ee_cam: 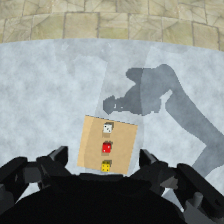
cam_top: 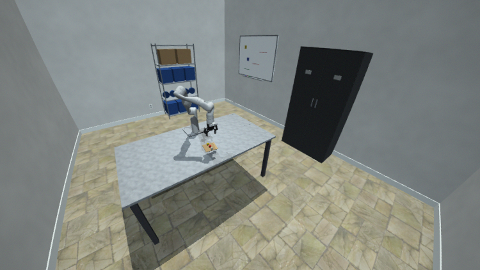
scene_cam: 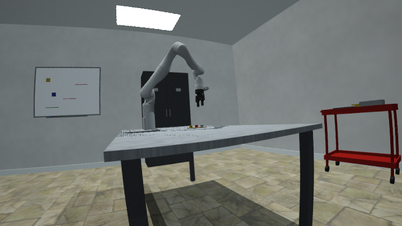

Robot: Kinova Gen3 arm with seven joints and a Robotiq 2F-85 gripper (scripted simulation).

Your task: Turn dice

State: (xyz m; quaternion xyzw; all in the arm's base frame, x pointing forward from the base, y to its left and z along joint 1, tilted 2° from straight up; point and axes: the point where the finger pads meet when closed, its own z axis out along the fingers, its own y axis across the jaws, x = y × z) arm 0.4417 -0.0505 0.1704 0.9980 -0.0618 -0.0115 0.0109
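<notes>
The arm (scene_cam: 165,63) stands on the grey surface (cam_top: 157,160) and bends over so that the gripper (scene_cam: 199,104) hangs high in the air, well above the mat (ee_cam: 95,145). Its fingers are spread wide and released, with nothing between them; in the wrist view their dark tips frame the lower corners, apart from everything below.

The mat is a tan rectangle lying flat on the surface, near the long edge opposite the arm's base. Three dice sit on it in a straight row, each apart from its neighbours: a white die (ee_cam: 107,128) at the far end of the row in the wrist view, a red die (ee_cam: 106,147) in the middle, and a yellow die (ee_cam: 105,166) nearest the camera, close to the mat's near edge. All three appear to lie within the mat's outline and flat on a face. Dark pips show on the white die, but the numbers on top are too small to read on any of them.

The arm's shadow falls across the surface beside the mat, reaching towards its far corner.

Around the room: a wire rack (cam_top: 153,66) with brown and blue boxes against the back wall, a whiteboard (cam_top: 258,57) beside the cabinet, and a red cart (scene_cam: 362,106) off to one side in the exterior view.
</notes>
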